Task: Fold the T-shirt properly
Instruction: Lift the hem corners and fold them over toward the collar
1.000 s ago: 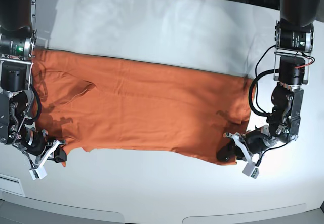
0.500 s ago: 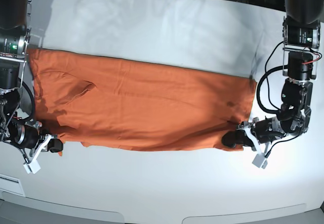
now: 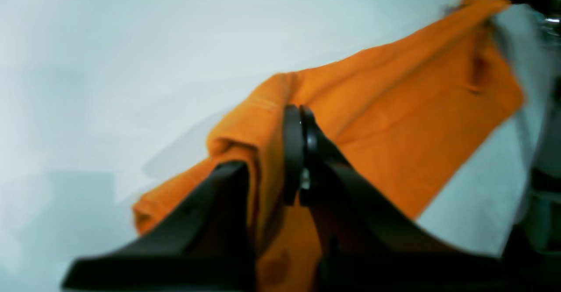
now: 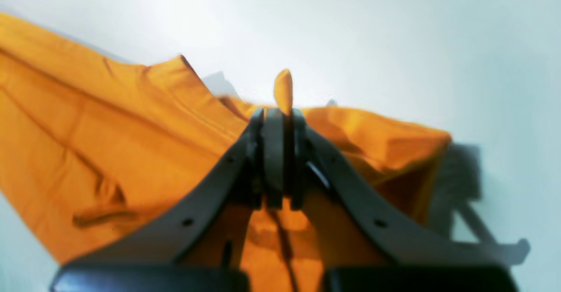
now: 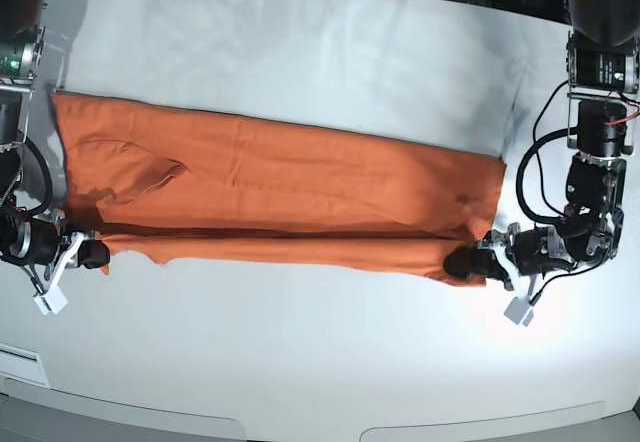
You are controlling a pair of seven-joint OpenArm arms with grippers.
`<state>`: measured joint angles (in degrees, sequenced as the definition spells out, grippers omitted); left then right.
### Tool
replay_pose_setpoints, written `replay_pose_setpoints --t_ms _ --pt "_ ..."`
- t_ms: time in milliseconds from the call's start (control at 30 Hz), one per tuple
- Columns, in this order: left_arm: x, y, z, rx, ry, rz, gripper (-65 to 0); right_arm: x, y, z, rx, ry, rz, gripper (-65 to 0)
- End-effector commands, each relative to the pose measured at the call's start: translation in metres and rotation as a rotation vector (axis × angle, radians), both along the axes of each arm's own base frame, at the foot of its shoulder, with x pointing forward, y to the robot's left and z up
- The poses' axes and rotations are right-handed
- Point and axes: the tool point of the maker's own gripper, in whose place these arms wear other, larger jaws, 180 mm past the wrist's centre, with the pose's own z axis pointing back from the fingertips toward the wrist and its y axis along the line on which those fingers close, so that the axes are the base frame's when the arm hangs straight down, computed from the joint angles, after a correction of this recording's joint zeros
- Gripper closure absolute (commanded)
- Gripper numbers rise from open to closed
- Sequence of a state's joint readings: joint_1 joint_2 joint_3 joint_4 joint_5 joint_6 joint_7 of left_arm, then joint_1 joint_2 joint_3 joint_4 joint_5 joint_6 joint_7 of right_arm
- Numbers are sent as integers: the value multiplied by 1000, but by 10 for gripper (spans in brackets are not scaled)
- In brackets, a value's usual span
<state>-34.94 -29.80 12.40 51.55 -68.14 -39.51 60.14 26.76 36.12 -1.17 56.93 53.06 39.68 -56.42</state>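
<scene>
One T-shirt (image 5: 280, 197) is seen, plain orange, of thin soft cloth with no print. It is laid lengthwise across the white table (image 5: 320, 352) as a long narrow band, its near long edge folded up so that a doubled strip runs along the side nearest the camera in the base view. Shallow creases are spread over the upper layer, and a small puckered fold is raised near the end on that view's left.

Two grippers are counted, one at each end of the near edge. The left gripper (image 3: 300, 121) is pressed together on the T-shirt's corner at the base view's right; in the left wrist view the cloth is bunched over and around its dark fingers (image 3: 292, 151) and drawn out taut toward the far end. The right gripper (image 4: 282, 114) is likewise pinched shut on the cloth at the opposite corner, and in the right wrist view a small orange tip is pushed up between its fingers (image 4: 271, 151). The cloth at both held corners is lifted well off the table
</scene>
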Motion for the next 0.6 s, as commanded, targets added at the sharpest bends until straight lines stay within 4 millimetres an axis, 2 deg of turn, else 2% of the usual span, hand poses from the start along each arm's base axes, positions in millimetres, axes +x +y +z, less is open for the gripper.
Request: replay_pose_setpoints --t_ms 0,300,400,467,567 --pt "10 5 27 -25 -57 -2 0 10 -7 28 -10 -74 8 0" --pt "-3 28 37 -22 -15 -20 0 -11 -16 32 -101 -44 61 0" --pt "-19 24 38 -48 44 -87 0 -17 -10 30 -67 -13 77 0" --pt "-31 24 29 -17 95 -135 0 -22 -2 31 -22 18 98 0" --pt "-32 24 27 -17 101 -134 0 -33 4 28 6 75 129 0"
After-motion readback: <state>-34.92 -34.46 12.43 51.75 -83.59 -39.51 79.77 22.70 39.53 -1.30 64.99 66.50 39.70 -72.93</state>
